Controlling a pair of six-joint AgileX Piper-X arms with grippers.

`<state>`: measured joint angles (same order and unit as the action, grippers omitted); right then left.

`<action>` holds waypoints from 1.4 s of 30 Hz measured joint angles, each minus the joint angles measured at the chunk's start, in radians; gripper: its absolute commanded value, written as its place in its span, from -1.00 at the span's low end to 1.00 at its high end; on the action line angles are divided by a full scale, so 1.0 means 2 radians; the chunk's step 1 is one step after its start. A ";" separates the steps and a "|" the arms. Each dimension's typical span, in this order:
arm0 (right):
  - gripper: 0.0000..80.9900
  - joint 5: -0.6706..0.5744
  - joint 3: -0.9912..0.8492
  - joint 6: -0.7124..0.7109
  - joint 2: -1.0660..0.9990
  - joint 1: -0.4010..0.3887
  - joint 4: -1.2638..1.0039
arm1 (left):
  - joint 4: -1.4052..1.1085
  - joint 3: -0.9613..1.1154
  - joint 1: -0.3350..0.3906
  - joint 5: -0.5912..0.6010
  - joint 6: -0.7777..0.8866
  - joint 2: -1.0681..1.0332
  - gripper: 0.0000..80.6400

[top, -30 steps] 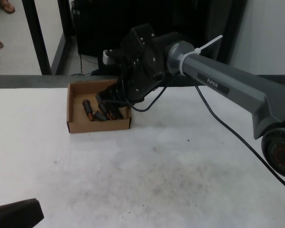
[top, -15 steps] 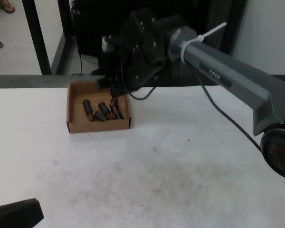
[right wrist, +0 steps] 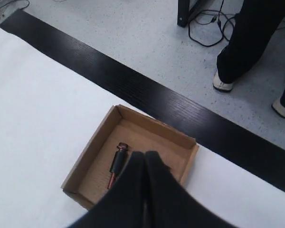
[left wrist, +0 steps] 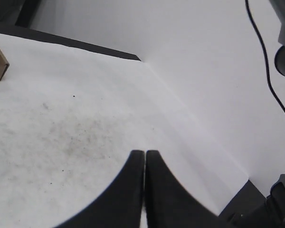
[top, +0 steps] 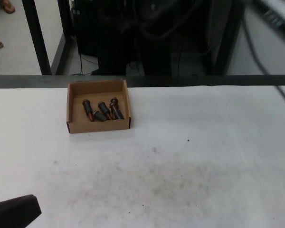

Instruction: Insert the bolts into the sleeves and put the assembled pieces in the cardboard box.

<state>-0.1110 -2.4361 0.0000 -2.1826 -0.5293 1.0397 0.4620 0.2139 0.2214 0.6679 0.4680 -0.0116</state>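
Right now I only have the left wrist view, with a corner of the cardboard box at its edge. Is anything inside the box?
Observer: Yes. In the high view the cardboard box holds several assembled pieces, lying close together on its floor.
Operator: Where is the right gripper?
Observer: The right wrist view looks down on the box from above, and the right gripper is shut with nothing between its fingers.
Operator: Where does the box sit on the bench?
Observer: In the high view it stands near the far edge of the bench, toward the left.
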 measured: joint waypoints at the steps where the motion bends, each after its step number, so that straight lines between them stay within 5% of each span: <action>1: -0.99 0.000 0.004 0.000 0.011 0.000 0.004 | -0.005 0.000 0.000 0.000 0.000 0.000 -0.98; 12: -0.99 0.012 0.156 -0.026 0.122 0.003 0.000 | -0.041 0.000 0.000 -0.001 0.003 0.000 -0.98; 22: -0.99 0.018 0.600 -0.006 0.422 0.003 -0.250 | -0.044 0.000 0.000 -0.013 0.000 0.000 -0.98; 28: -0.99 0.095 0.821 0.040 0.627 0.003 -0.366 | -0.044 0.000 0.000 -0.051 -0.004 0.000 -0.98; 37: -0.99 0.118 0.980 0.058 0.844 0.004 -0.366 | -0.044 -0.001 0.000 -0.073 -0.083 0.000 -0.98; 42: -0.99 0.159 1.036 0.113 1.007 0.004 -0.225 | -0.044 -0.005 0.000 -0.115 -0.092 0.000 -0.98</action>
<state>0.2064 -0.3633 0.2266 -0.1690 -0.5210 0.5903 0.3734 0.2040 0.2214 0.4387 0.2833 -0.0116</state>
